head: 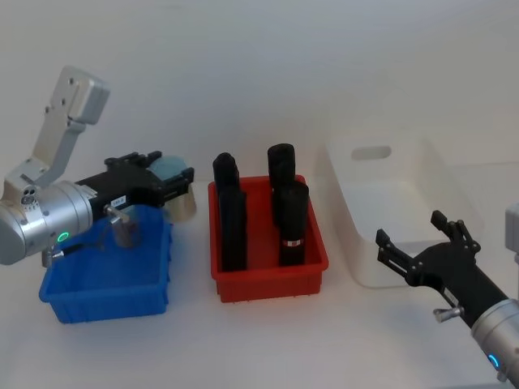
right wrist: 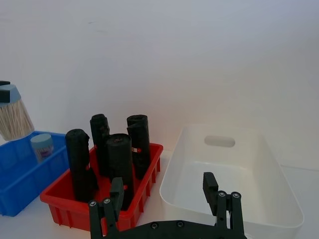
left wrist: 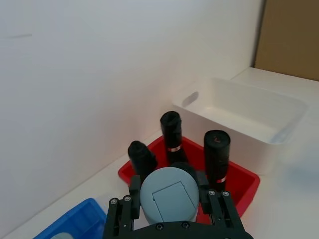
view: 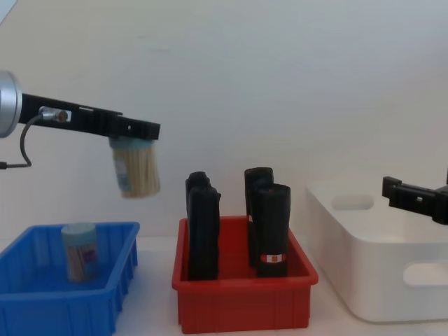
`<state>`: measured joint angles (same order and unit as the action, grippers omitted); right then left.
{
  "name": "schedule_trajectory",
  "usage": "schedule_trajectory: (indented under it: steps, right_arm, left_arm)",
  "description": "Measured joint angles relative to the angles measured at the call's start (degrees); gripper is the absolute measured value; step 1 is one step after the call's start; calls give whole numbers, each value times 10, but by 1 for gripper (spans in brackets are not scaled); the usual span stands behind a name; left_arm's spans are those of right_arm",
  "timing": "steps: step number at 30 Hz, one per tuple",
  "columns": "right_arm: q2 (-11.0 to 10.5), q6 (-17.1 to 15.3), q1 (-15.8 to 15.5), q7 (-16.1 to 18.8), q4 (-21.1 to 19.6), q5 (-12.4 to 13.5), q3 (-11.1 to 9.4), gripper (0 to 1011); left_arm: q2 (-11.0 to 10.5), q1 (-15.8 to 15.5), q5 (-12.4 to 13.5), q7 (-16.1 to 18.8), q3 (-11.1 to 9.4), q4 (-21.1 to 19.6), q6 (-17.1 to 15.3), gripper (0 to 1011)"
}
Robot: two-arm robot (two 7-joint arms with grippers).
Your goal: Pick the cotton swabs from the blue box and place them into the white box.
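Left hand: clamped on held cotton swab jar, raised clear above blue box, over its end nearest red bin.
Second cotton swab jar: stood upright inside blue box.
White box: sat right of red bin.
Right hand: fingers spread apart, hovered at white box's near edge.

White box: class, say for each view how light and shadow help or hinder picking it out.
Head view: the white box nearly merges with the pale table, and its far rim is washed out. Chest view: grey shade on its near wall sets it off. Right wrist view: soft shading inside shows its depth.
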<state>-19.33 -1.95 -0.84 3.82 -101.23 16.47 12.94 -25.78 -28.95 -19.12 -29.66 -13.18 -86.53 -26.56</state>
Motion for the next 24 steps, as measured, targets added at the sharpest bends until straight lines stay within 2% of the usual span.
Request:
schedule_trajectory:
  steps: [3, 20, 24]
  right_arm:
    - [0, 0, 0, 0, 0, 0, 0, 1001]
    - [0, 0, 0, 0, 0, 0, 0, 1002]
    - [0, 0, 0, 0, 0, 0, 0, 1002]
  left_arm:
    - [0, -8, -1, -35, -3, -1, -2, 670]
    - [12, -51, 3, -179, -25, 17, -4, 670]
    - [17, -59, 3, -202, -31, 21, -4, 670]
